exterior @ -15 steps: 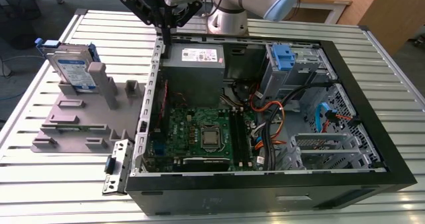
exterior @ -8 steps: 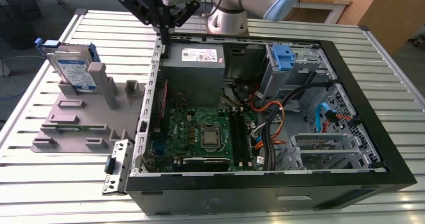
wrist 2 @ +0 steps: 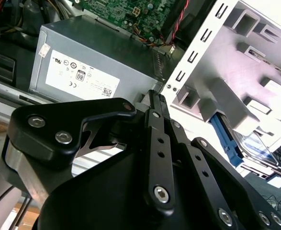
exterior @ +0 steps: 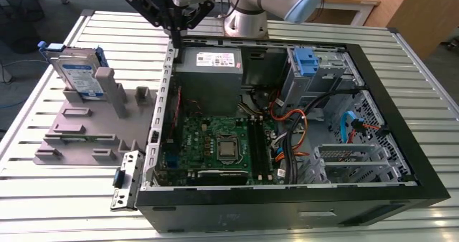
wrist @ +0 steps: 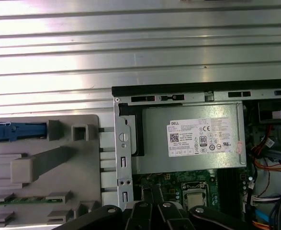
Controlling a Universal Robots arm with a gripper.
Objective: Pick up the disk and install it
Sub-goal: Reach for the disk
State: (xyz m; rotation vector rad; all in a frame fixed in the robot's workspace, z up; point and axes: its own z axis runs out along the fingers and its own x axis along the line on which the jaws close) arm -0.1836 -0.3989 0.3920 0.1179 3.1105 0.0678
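While the gripper [exterior: 174, 33] hangs closed and empty over a corner of the open computer case [exterior: 287, 207], just beside the grey power supply [exterior: 210, 64], the disk [exterior: 77, 72] stands upright in a slot of the grey holder tray [exterior: 100, 121], at the exterior view's left of the case. Inside the case sit the power supply, a green circuit board [exterior: 215, 140], loose cables [exterior: 295, 113] and a metal bay with a blue latch [exterior: 306, 62].
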